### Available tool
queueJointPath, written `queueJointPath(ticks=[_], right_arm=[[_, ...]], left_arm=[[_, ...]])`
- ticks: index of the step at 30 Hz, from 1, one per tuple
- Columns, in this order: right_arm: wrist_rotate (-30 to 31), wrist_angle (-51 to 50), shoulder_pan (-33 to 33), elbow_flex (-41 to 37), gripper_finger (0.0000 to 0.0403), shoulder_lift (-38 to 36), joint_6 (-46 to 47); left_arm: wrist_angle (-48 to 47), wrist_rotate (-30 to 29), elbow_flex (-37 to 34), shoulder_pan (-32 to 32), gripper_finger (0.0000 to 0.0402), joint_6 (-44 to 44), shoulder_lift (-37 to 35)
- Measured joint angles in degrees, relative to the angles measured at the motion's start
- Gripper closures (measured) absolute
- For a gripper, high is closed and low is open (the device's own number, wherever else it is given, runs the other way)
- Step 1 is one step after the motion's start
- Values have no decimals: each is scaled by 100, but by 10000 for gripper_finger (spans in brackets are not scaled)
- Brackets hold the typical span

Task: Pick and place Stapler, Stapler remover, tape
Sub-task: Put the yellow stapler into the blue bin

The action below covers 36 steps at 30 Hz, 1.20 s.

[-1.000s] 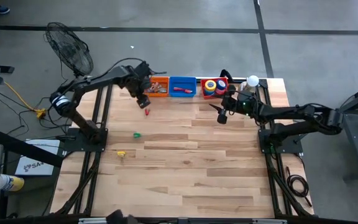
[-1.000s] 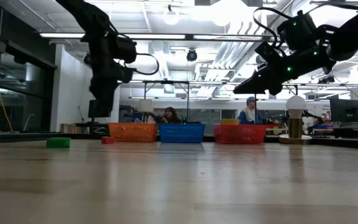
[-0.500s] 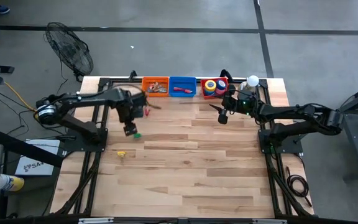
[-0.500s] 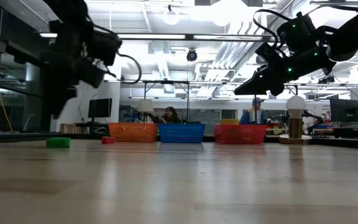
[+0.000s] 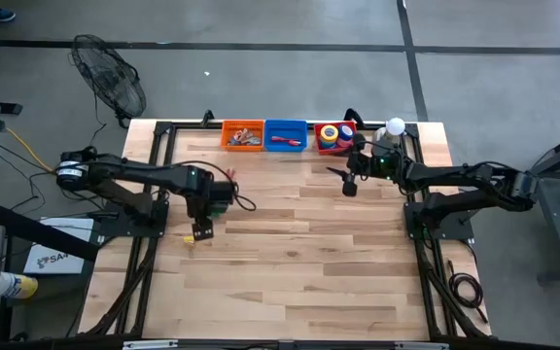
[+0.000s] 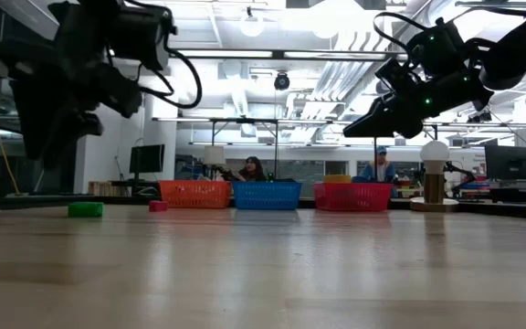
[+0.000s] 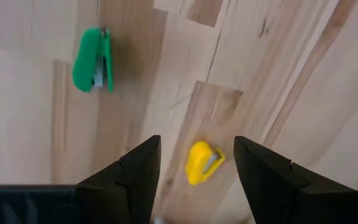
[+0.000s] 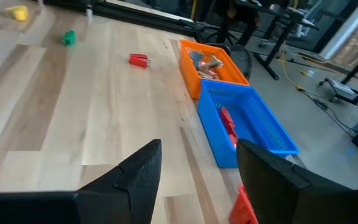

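Observation:
A small yellow stapler [image 7: 202, 162] lies flat on the wooden table near its left edge. My left gripper [image 7: 196, 142] hangs open just above it, pointing down, with a finger on either side of it and not touching; in the high view this gripper [image 5: 202, 231] is left of centre. A green stapler [image 7: 93, 60] lies a little farther back. A red stapler [image 8: 139, 60] lies nearer the baskets. Tape rolls [image 5: 331, 134] sit in the red basket [image 5: 348, 126]. My right gripper [image 5: 346, 185] hovers open in front of that basket.
An orange basket [image 5: 243, 135], a blue basket [image 5: 285, 135] and the red one stand in a row along the far edge. A white ball on a metal base [image 5: 395, 126] stands at the far right. Bare wood [image 5: 309, 262] fills the middle and near side.
My left gripper has swung from the far edge by the orange basket toward the near left, past the green stapler, and has come down a little over the yellow stapler, its wrist rolling on the way. Its fingers have stayed open.

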Motion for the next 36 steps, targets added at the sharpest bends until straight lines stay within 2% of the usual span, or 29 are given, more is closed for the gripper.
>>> queueJointPath(ticks=[3,7,17,28,36], right_arm=[[-126,-20,0,0,203,0,-14],[-282,-96,0,0,203,-2,-34],[-387,-425,1,0,203,-2,20],[-386,-749,232,-2,203,-2,223],[-173,-765,541,-2,203,-2,223]], left_arm=[[-44,-25,0,-273,202,-500,0],[-20,-254,-56,-785,202,-644,-1],[33,-307,-851,-1693,202,-1789,2],[239,-638,-1146,-2199,182,-1365,2],[1024,-779,-1490,-2184,177,-1077,-1]])
